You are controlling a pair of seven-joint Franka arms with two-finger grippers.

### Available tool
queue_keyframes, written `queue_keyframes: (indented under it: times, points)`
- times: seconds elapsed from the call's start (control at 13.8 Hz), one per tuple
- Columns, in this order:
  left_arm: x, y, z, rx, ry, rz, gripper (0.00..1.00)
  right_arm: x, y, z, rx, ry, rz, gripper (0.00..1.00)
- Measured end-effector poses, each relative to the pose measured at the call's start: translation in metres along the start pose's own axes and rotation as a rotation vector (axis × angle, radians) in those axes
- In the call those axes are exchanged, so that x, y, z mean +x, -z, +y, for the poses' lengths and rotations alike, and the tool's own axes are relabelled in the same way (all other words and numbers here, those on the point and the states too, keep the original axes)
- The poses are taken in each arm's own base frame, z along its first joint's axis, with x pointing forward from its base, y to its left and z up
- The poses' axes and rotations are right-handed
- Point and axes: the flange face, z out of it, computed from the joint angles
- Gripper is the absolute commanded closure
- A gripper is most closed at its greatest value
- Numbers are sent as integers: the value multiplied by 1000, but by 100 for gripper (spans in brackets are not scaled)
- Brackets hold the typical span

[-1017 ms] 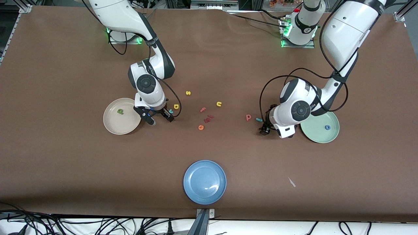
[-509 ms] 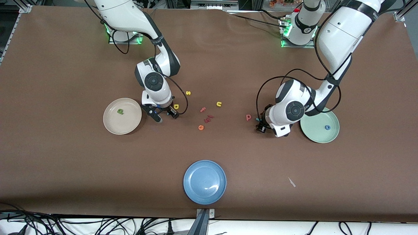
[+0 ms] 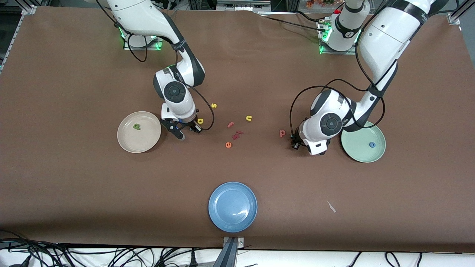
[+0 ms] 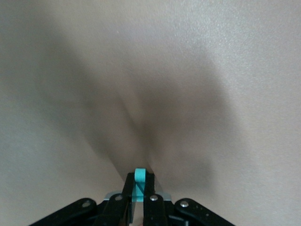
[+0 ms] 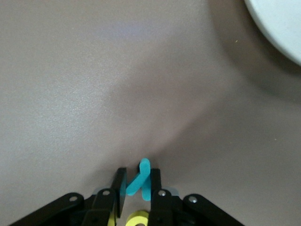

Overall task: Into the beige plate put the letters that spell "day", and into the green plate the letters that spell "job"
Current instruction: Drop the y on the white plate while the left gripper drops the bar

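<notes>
Gripping, right jaws: clenched low on the bench [image 3: 74,207] on the tiny cyan foam letter "y" [image 5: 141,181], which is pinched slantwise across the gap.
Gripping, left jaws: clenched low on the bench on the thin teal foam letter "j" [image 4: 138,181], whose slim end is seen poking out between them.
Key relation, "y": the round cream-beige plate [image 3: 128,146] is found just beside the right jaws, at about nine o'clock on the front view's dial; only the right arm is near it.
Key relation, "j": the round pale mint-green plate [image 3: 356,154] is found close to the left jaws, at about three o'clock.
Neighbour to be spared: the yellow foam letter "a" [image 3: 200,121] is left just beside the right jaws, at about one o'clock.
Plates counted: three, with a round blue plate [image 3: 232,207].
Letters already placed: two, the green "d" [image 3: 137,127] in the beige plate, the blue ring "o" [image 3: 372,144] in the green plate.
Task letters loose on the bench: two, the "a" and the pinkish-red "b" [image 3: 282,133].
Judgement: a lift clear of each raised rim is called for first.
</notes>
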Motion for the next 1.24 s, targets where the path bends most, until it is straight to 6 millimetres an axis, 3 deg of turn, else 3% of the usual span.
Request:
queue_keyframes:
  times: [0.15, 0.29, 0.44, 0.58, 0.73, 0.8, 0.94, 1.02, 1.09, 1.16, 1.24]
  points:
    - [8, 11, -1, 38, -44, 29, 100, 1, 5, 0, -7, 10, -3, 99]
    - [30, 49, -4, 46, -86, 53, 100, 15, 22, 4, -43, 63, -14, 99]
    - [73, 96, -18, 51, -134, 75, 100, 48, 53, 19, -89, 140, -30, 99]
    - [133, 125, -43, 68, -185, 72, 100, 94, 81, 46, -127, 236, -50, 99]
    - [192, 128, -68, 77, -249, 44, 100, 140, 89, 81, -160, 316, -72, 99]
    - [217, 124, -81, 82, -284, 25, 100, 154, 82, 98, -173, 333, -82, 99]
    - [257, 108, -103, 89, -349, -16, 100, 155, 54, 121, -189, 343, -86, 96]
    - [269, 99, -108, 85, -373, -26, 82, 150, 40, 127, -193, 348, -81, 85]
    - [277, 89, -109, 87, -389, -27, 50, 144, 29, 131, -199, 354, -80, 35]
    - [280, 78, -109, 94, -400, -30, 0, 140, 21, 132, -206, 360, -81, 1]
    - [280, 70, -108, 98, -407, -35, 0, 138, 18, 132, -205, 354, -86, 0]
